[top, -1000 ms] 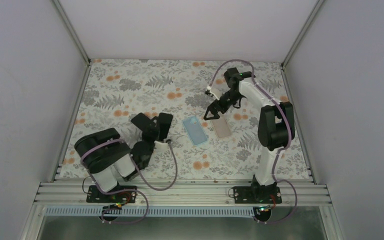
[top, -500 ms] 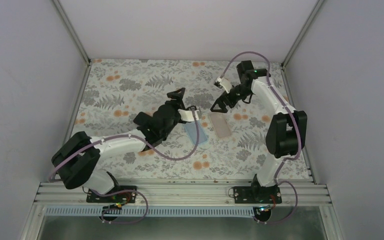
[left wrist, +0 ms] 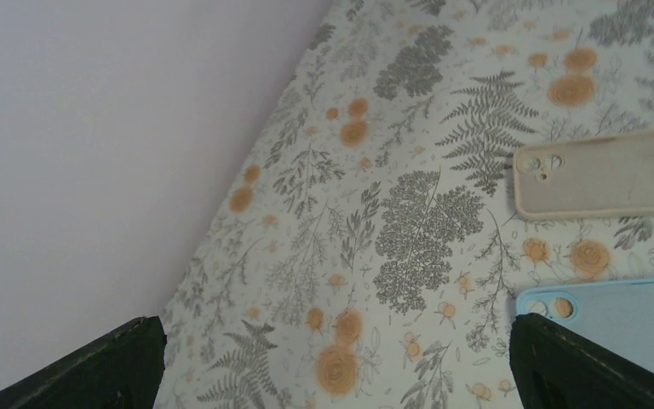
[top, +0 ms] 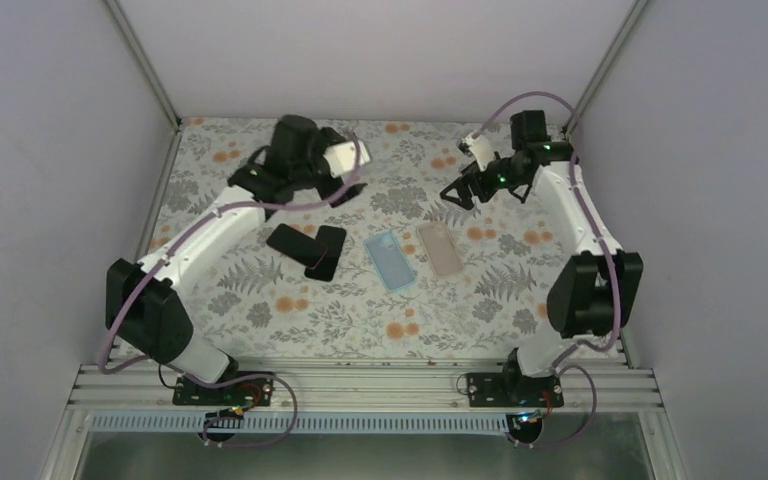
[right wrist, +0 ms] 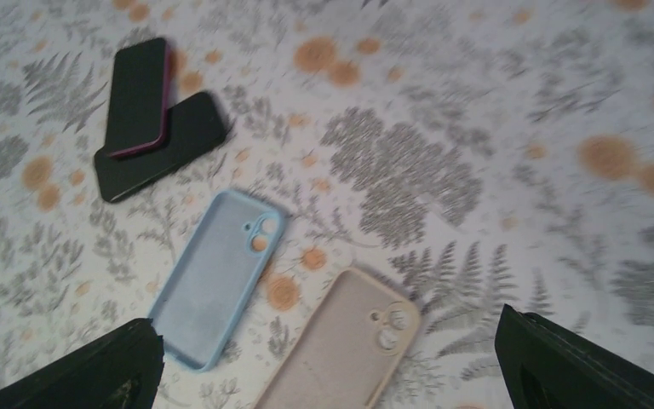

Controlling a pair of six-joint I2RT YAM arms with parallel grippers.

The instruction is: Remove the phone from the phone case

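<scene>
We are hovering the released left hand [left wrist: 334, 328] at eleven o'clock and the released right hand [top: 458, 190] at one o'clock, while two overlapping black slab phones [top: 305, 248] are lying at nine o'clock from the light-blue rubbery phone case [top: 391, 260].

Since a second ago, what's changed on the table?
Left gripper rose from over the black phones and is now toward the far left, open. Right gripper backed off toward the far right corner, open. Nothing grabbed or released. Blue case, beige case and both black phones stayed put.
</scene>
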